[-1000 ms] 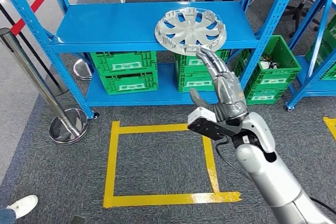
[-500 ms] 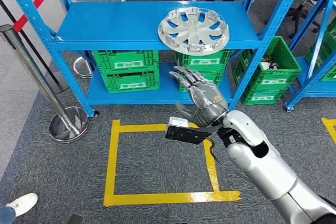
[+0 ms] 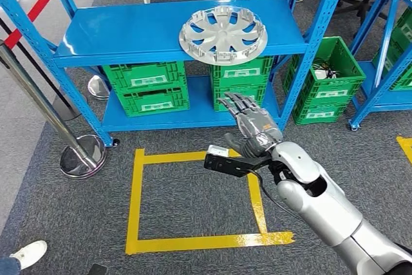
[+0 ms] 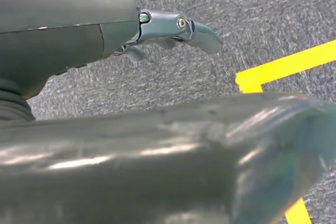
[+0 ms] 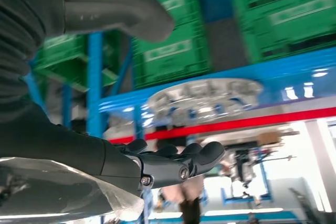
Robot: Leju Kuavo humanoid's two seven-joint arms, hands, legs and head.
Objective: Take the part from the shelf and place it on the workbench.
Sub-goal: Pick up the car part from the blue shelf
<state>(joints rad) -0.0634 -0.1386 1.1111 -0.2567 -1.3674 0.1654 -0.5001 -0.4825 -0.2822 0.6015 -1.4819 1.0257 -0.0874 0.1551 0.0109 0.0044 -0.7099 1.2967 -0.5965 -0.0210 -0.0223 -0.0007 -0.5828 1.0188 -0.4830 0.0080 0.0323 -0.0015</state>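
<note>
1. On the blue shelf (image 3: pixel 145 30), upper level, sits the silver wheel cover (image 3: pixel 223 32), overhanging the front edge a bit.
2. Right hand (image 3: pixel 250 123) hovers below it, fingers spread, holding nothing.
3. Looks light and stiff but thin and wobbly; I'd grab the overhanging rim.
4. Left hand (image 4: pixel 174 27): fingers mostly hidden, can't tell. Workbench isn't visible.
</note>
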